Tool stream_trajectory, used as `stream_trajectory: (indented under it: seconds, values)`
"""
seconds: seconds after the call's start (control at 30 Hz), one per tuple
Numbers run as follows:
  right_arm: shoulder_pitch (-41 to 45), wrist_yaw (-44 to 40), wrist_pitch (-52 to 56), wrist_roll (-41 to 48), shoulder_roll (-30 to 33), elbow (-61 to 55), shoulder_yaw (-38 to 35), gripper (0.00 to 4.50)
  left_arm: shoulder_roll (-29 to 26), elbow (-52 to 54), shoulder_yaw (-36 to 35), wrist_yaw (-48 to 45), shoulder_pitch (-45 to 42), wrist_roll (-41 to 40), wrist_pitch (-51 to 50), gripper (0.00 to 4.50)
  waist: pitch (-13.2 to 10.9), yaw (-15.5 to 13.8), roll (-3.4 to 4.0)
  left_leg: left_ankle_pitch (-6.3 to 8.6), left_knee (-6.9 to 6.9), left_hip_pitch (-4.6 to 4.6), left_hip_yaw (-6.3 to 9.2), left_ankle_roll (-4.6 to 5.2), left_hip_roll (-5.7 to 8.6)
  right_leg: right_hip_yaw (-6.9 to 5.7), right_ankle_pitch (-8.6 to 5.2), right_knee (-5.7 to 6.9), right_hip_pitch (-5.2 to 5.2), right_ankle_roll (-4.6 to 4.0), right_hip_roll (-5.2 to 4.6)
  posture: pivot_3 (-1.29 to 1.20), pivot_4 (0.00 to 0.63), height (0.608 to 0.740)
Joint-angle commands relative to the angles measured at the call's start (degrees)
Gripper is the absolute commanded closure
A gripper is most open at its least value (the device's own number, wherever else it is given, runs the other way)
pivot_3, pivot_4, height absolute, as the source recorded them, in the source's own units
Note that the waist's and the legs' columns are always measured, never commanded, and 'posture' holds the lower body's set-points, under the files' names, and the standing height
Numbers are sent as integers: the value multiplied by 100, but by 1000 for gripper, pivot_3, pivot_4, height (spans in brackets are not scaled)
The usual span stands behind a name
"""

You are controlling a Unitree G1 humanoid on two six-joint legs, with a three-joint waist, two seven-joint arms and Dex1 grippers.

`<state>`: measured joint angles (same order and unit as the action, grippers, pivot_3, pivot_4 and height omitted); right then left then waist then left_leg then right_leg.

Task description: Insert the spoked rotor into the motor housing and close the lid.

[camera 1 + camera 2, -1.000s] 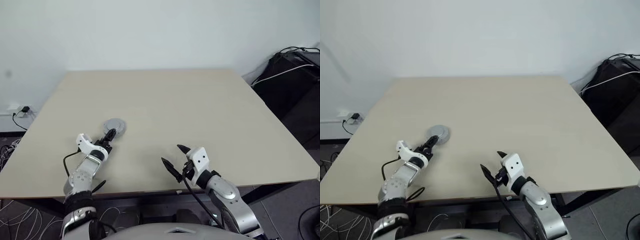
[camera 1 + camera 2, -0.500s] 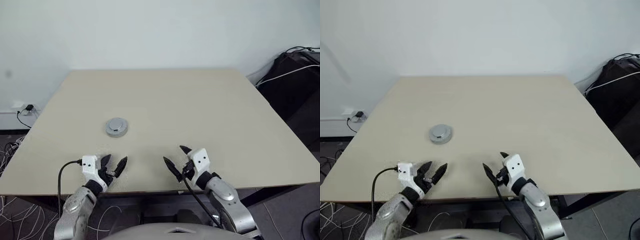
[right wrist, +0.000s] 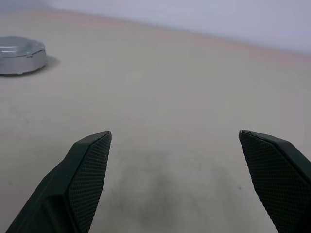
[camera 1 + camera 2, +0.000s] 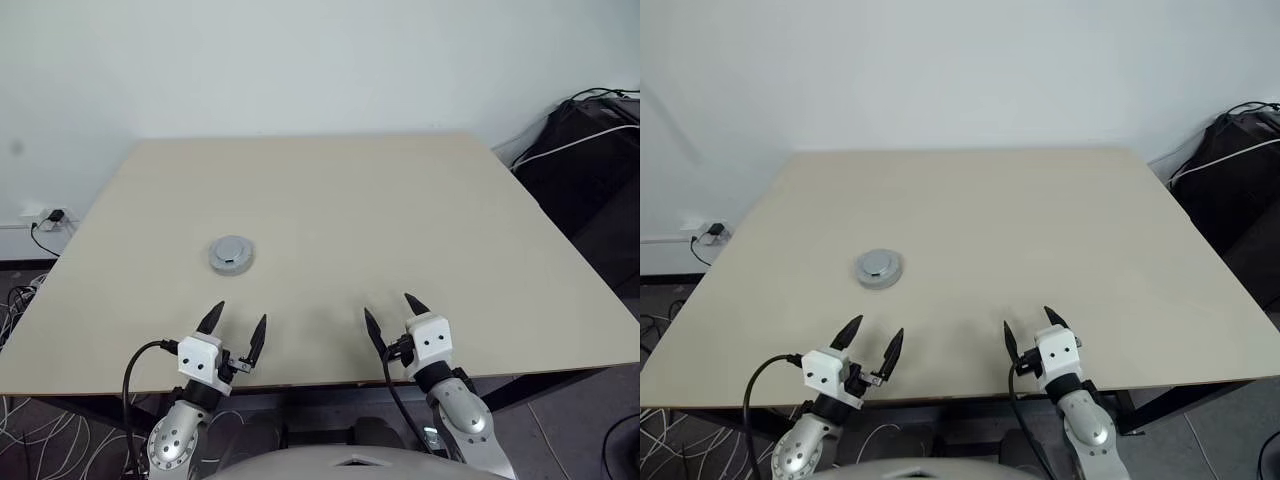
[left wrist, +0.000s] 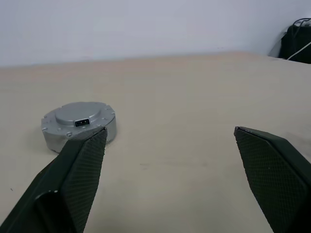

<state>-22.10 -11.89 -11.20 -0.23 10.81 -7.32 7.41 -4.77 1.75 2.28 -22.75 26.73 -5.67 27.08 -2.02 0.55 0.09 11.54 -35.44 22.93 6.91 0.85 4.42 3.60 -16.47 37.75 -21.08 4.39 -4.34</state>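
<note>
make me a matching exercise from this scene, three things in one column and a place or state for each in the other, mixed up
Things:
1. lid
2. left gripper
3. right gripper

Places or states:
A. open above the table's near edge, on the robot's right
B. lying closed on the round silver unit, on the table's left half
C. open above the near edge, nearer the silver unit

Pairs: 1-B, 2-C, 3-A

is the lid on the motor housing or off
On. The lid caps the motor housing as one closed grey puck on the table; no copper windings show.
</note>
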Motion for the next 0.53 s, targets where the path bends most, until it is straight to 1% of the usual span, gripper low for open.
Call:
stream_trajectory:
  seconds: [0.03,0.2,0.53]
  values:
    - [69,28,-72,-9,-32,-259,-48,0,-82,24,1,-10,-93,-77,216,64,0,-1,1,0,0,0,0,0,0,0,0,1,0,0,0,0,0,740]
    - [101,63,22,-5,-97,-296,-31,0,-157,-31,-8,12,-178,-112,196,64,-1,-1,3,0,-1,-1,1,0,0,-3,0,4,1,0,-1,0,0,740]
    - [196,-94,8,-12,-75,-260,31,0,-138,-115,63,78,-234,-96,214,64,-1,-5,4,0,-2,-4,2,0,0,-5,-1,5,3,-1,1,0,0,740]
